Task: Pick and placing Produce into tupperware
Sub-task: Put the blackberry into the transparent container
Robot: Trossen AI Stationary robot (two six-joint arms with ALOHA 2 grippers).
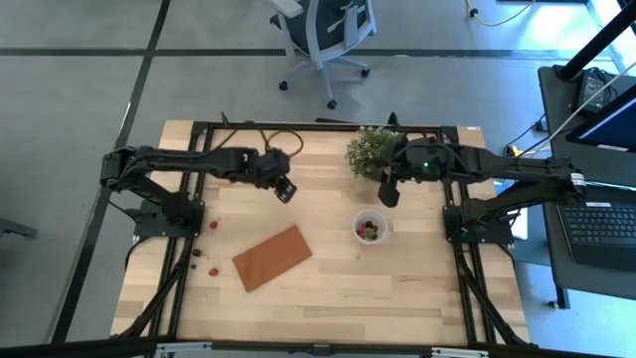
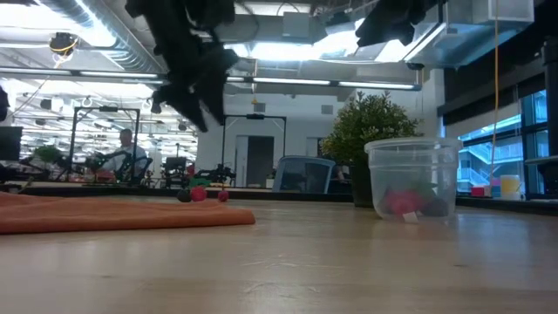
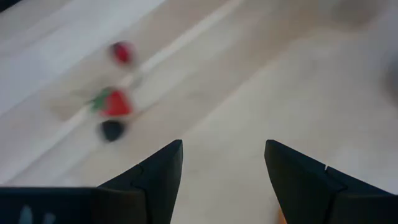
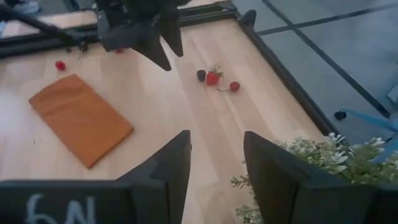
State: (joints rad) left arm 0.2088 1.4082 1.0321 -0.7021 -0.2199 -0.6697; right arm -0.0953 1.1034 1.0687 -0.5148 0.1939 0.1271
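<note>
High view: tupperware (image 1: 371,228) stands on the tabletop (image 1: 328,288) right of centre, holding red and dark produce (image 1: 370,230) (pieces too small to count). Brown cloth (image 1: 271,257) lies beside it to the left. Loose berries (image 1: 212,225) sit near the tabletop's left edge. Left pincer (image 1: 285,189) hangs above bare wood behind the cloth; right pincer (image 1: 389,195) hangs by the plant (image 1: 372,150).

Low view: cup wall clear, red pieces at the bottom; plant partly hidden behind it.

Left wrist view: fingers (image 3: 163,169) spread apart, nothing between them; strawberry (image 3: 114,102) blurred.

Right wrist view: fingers (image 4: 173,158) parted, empty, over open wood.
</note>
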